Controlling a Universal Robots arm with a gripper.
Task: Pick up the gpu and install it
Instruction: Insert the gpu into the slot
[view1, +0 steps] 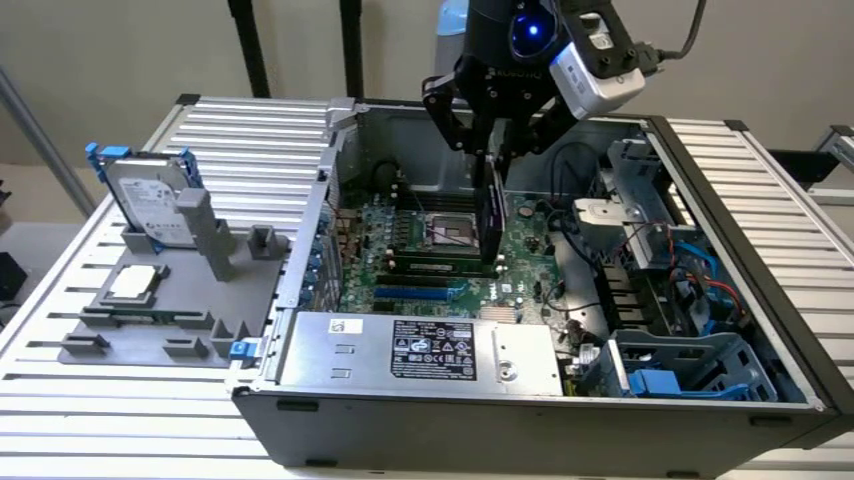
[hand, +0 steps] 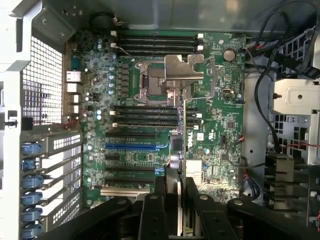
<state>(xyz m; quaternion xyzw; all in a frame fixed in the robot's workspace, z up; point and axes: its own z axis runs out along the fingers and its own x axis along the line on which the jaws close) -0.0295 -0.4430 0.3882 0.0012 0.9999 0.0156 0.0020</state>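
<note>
The gpu (view1: 491, 220) hangs upright and edge-on inside the open computer case (view1: 747, 250), over the green motherboard (view1: 400, 270). My gripper (view1: 493, 158) is shut on its upper edge. In the exterior view the card's lower end is near the black memory slots beside the processor socket (view1: 451, 232). In the wrist view the gpu (hand: 184, 145) is a thin green strip running out from between my black fingers (hand: 150, 215), over the motherboard (hand: 220, 125). The blue expansion slot (hand: 132, 146) lies beside the card, and I cannot tell whether the card touches the board.
To the exterior view's left of the case, a grey fixture (view1: 160, 320) holds a silver hard drive in a blue frame (view1: 147, 200) and a small square processor chip (view1: 138, 283). The power supply (view1: 414, 350) runs along the case's near side. Cables and a drive cage (view1: 654, 230) crowd the right.
</note>
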